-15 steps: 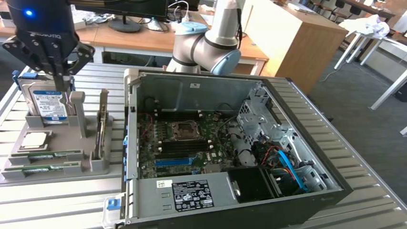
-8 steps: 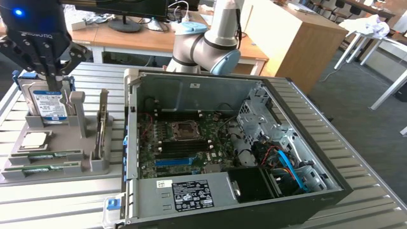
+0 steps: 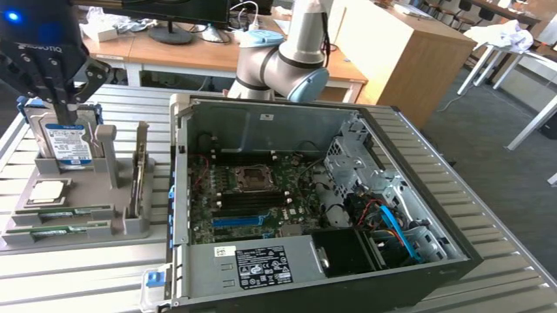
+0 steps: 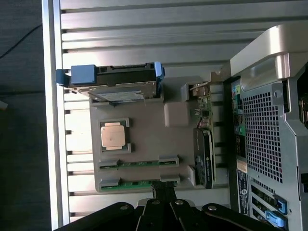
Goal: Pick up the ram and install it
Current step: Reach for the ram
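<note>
Hanging high above the grey holder point(image 3: 83, 195), the gripper point(image 3: 66, 104) is seen with its fingers drawn together and nothing held between them; in the wrist view the gripper point(image 4: 161, 191) shows the same narrow, empty set.

Progress: none that can be seen. The ram point(image 3: 61, 229) is not yet lifted. It is seated in the holder's outermost slot, and a second stick point(image 3: 65, 212) lies just beside it in the next slot, with the processor chip point(image 3: 48, 191) beyond that. Pick-up and installation are both judged outstanding. The memory slots point(image 3: 252, 203) on the motherboard inside the open computer case point(image 3: 261, 124) appear unfilled.

Orientation: the ram point(image 4: 139, 182) is stood on its long edge and lies level. Its long axis is laid across the exterior view, from that view's left to its right, so one end is pointed at the case's side wall. That line is judged roughly parallel with the board's slots. The hard drive point(image 3: 65, 140) is stood upright at the holder's far end.
</note>
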Action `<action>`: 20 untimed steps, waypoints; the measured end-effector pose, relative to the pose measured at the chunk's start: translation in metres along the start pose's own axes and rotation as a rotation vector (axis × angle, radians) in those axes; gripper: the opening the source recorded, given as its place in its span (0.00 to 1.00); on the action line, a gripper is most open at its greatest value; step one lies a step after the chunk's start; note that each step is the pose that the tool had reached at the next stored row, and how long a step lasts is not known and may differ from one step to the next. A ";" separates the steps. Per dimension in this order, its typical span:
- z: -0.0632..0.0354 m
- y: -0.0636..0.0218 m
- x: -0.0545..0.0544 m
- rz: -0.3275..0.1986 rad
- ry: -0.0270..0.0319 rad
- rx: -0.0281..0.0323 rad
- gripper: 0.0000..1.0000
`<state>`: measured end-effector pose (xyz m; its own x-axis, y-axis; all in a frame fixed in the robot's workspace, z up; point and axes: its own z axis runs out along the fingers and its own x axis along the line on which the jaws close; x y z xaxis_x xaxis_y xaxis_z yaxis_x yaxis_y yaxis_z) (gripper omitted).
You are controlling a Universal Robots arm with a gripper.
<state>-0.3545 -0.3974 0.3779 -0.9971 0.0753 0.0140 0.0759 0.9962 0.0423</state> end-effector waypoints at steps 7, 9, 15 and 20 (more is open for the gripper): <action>0.0005 -0.0007 0.010 0.000 0.0006 0.0001 0.10; 0.0007 -0.0009 0.012 0.000 0.0007 0.0000 0.10; 0.0007 -0.0010 0.013 0.000 0.0008 0.0001 0.10; 0.0007 -0.0023 0.013 0.000 0.0008 0.0001 0.10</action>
<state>-0.3678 -0.3987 0.3774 -0.9971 0.0753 0.0148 0.0759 0.9962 0.0422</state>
